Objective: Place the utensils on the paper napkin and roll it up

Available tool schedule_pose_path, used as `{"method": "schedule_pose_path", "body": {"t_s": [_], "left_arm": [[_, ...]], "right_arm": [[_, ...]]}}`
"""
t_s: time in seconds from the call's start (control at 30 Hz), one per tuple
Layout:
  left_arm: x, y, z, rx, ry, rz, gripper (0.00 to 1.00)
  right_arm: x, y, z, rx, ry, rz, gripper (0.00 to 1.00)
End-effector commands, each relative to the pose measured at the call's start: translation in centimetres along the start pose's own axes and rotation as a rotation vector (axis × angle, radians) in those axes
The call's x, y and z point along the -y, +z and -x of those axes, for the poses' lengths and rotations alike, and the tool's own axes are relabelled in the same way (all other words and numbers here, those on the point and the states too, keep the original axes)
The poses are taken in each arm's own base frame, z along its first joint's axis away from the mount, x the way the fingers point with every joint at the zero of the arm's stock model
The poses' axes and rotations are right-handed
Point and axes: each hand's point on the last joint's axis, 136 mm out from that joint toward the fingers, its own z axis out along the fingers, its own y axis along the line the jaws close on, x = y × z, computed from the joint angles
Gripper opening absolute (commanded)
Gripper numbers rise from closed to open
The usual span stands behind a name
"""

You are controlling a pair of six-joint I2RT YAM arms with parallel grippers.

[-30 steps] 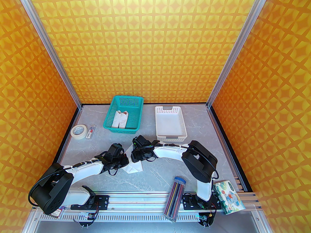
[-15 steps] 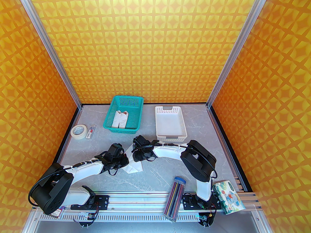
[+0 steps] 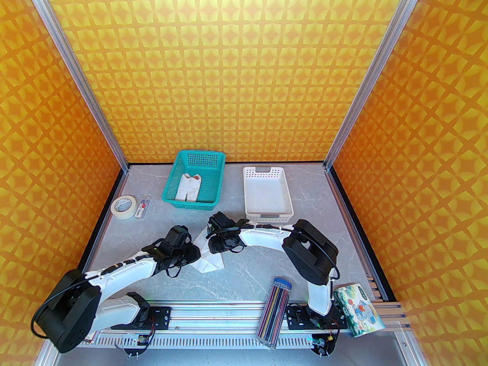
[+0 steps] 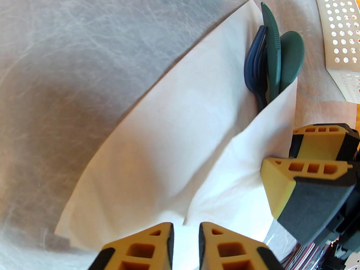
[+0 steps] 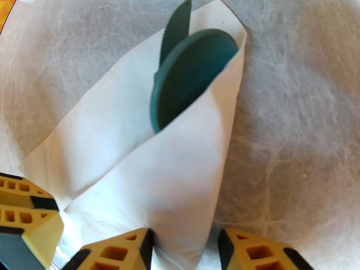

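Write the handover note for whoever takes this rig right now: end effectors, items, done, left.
Left end effector: jaws slightly apart over the paper napkin's near edge, holding nothing.
Right end effector: straddles the napkin's folded end; grip unclear.
Utensils: on the napkin, heads poking out of the fold.
Done: utensils placed, one flap folded over them.
Left: roll the rest up.

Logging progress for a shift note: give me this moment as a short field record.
items: dark navy plastic fork, dark teal knife and spoon, heads sticking out
wrap: thin white paper napkin, folded partway over them
left hand: slightly open, at the napkin's edge
right hand: astride the napkin's near end; grip unclear
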Motion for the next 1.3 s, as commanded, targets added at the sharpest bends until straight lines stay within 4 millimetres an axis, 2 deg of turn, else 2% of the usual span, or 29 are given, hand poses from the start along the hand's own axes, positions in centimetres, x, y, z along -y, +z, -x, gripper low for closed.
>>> {"method": "schedule_pose_path", "body": {"t_s": [0.0, 0.23, 0.33, 0.43, 0.53, 0.57, 0.7, 1.17, 1.27], "left_arm": [[-1.9, -1.1, 0.2, 0.0, 0.002, 0.067, 0.25], [-4.0, -4.3, 2.3, 0.065, -0.024, 0.087, 0.38], [-4.9, -4.6, 2.7, 0.061, -0.049, 0.093, 0.43], [-4.9, -4.0, 2.5, 0.029, -0.056, 0.069, 0.45], [-3.9, -3.1, 2.3, 0.005, -0.065, 0.004, 0.43], [-4.1, -2.4, 1.9, -0.025, -0.077, 0.004, 0.42], [-3.7, -1.6, 1.5, -0.051, -0.089, -0.037, 0.39], [-5.0, -0.2, 0.5, -0.094, -0.105, -0.001, 0.35], [-4.9, -0.1, 0.8, -0.086, -0.104, -0.007, 0.23]], "right_arm": [[1.6, 3.5, -3.8, -0.13, 0.021, -0.037, 0.45], [1.4, 3.4, -3.7, -0.125, 0.021, -0.03, 0.45], [1.3, 3.4, -3.6, -0.123, 0.02, -0.026, 0.45], [1.3, 3.4, -3.6, -0.123, 0.02, -0.024, 0.45], [1.1, 3.3, -3.5, -0.12, 0.018, -0.022, 0.45], [1.1, 3.3, -3.5, -0.121, 0.018, -0.021, 0.45], [1.1, 3.3, -3.5, -0.12, 0.017, -0.022, 0.45], [1.0, 3.3, -3.5, -0.122, 0.013, -0.02, 0.45], [0.9, 3.3, -3.4, -0.121, 0.013, -0.017, 0.45]]}}
